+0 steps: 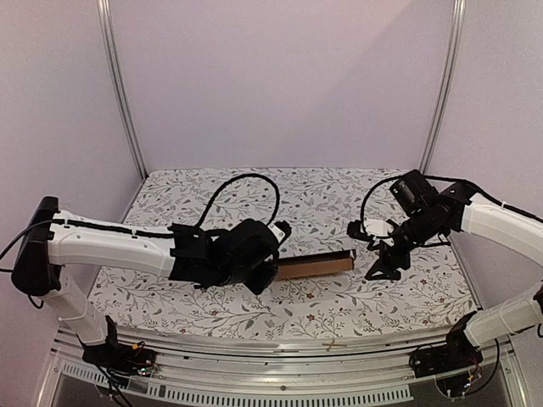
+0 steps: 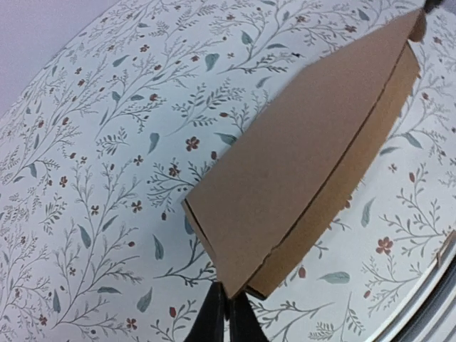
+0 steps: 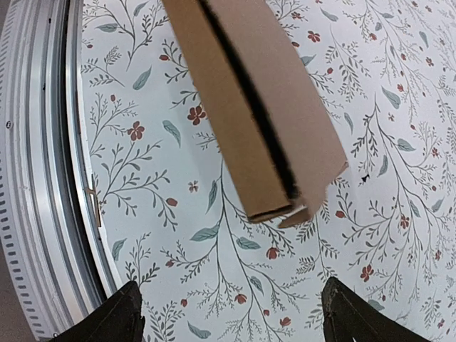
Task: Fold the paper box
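**Paper box [image 1: 316, 267], partly folded.** The thin brown box lies at the middle of the surface [image 1: 212, 199], between the two arms. It is turned so that the overhead view shows it as a narrow strip running from the left hand towards the right. It appears raised on a long edge or lifted slightly; whether its lower edge touches the surface cannot be told.

The left hand [image 2: 228, 310] is clenched on the box's near corner, its dark fingers [image 2: 212, 317] pinching the thin cardboard. This grip probably serves to steady the box and present its far end to the other arm.

At that far end a small flap [image 3: 303, 214] stands loose beside a dark slit along the box's side. It is judged to be the part not yet tucked in.

The right hand [image 3: 231, 303] is released, its fingers spread wide and holding nothing. It sits just short of the flap end and apart from it, seemingly placed to work on that end next.

**Surroundings.** The surface carries a floral print in grey-green and red. A ribbed metal rail [image 3: 43, 178] borders its near edge, and a black cable [image 1: 246, 182] loops above the left arm's wrist. Nothing lies between the right hand and the flap. From overhead the left arm's bulky wrist hides the gripped corner, so only the wrist view shows the grip.
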Available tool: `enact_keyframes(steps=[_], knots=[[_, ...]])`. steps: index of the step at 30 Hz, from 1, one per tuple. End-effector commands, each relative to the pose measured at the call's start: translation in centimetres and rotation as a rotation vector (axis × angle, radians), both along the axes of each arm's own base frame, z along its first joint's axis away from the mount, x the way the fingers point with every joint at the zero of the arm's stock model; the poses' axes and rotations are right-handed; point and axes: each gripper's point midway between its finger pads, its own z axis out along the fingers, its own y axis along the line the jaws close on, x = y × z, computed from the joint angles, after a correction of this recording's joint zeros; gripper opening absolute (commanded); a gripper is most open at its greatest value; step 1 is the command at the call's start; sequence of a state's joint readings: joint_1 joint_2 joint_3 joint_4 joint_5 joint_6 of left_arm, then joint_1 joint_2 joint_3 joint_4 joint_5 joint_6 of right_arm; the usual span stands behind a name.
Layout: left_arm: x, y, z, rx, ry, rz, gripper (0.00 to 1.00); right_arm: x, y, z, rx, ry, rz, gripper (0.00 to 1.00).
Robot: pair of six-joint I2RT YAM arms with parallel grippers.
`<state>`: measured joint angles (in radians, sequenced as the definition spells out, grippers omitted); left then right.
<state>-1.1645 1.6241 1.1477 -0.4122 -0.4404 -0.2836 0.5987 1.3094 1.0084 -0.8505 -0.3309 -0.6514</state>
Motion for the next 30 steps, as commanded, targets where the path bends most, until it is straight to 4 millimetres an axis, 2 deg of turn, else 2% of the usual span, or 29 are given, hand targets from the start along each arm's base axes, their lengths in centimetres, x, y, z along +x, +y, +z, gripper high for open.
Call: enact_keyframes(steps=[1, 4, 7, 8, 11, 12, 15, 16, 18, 20, 22, 25, 30], knots=[[-6.4, -0.7, -4.5, 0.064, 0.032, -0.037, 0.16, -1.6, -3.7, 1.7, -0.054, -0.016, -0.010, 0.86], [-10.9, -1.5, -6.7, 0.146, 0.065, -0.070, 0.24, -1.4, -3.4, 3.9, -0.011, -0.047, -0.028, 0.86], [-13.2, -1.9, -7.2, 0.225, 0.042, -0.082, 0.28, -0.9, -2.2, 5.4, 0.069, -0.046, -0.060, 0.90], [-13.7, -2.3, -6.7, 0.227, 0.023, -0.088, 0.28, -0.8, -1.6, 5.5, 0.102, -0.029, -0.061, 0.98], [-13.6, -3.2, -4.3, 0.175, -0.014, -0.076, 0.30, 0.7, 0.7, 5.2, 0.183, 0.019, -0.076, 0.99], [-13.3, -3.4, -3.3, 0.141, -0.026, -0.068, 0.32, 1.7, 1.2, 5.2, 0.191, 0.022, -0.093, 0.91], [-11.8, -3.6, -0.4, 0.013, -0.023, -0.052, 0.32, 4.2, 3.0, 3.5, 0.156, 0.124, -0.127, 0.45], [-11.3, -3.8, 0.8, -0.047, -0.006, -0.057, 0.29, 4.7, 3.5, 2.5, 0.146, 0.161, -0.124, 0.36], [-9.4, -3.3, 2.8, -0.175, 0.018, -0.025, 0.23, 4.7, 4.1, 0.1, 0.122, 0.208, -0.112, 0.28], [-7.1, -2.2, 3.3, -0.310, 0.087, 0.040, 0.13, 3.7, 4.1, -2.2, 0.055, 0.226, -0.086, 0.26], [-5.3, -1.5, 2.4, -0.396, 0.176, 0.065, 0.05, 2.7, 3.8, -4.2, -0.011, 0.231, -0.046, 0.25], [-4.4, -1.8, -0.2, -0.402, 0.251, 0.050, 0.02, 2.0, 3.0, -6.0, -0.082, 0.242, -0.037, 0.25], [-4.8, -5.2, -4.7, -0.327, 0.362, -0.034, 0.03, 1.7, 2.3, -8.6, -0.166, 0.281, -0.037, 0.24]])
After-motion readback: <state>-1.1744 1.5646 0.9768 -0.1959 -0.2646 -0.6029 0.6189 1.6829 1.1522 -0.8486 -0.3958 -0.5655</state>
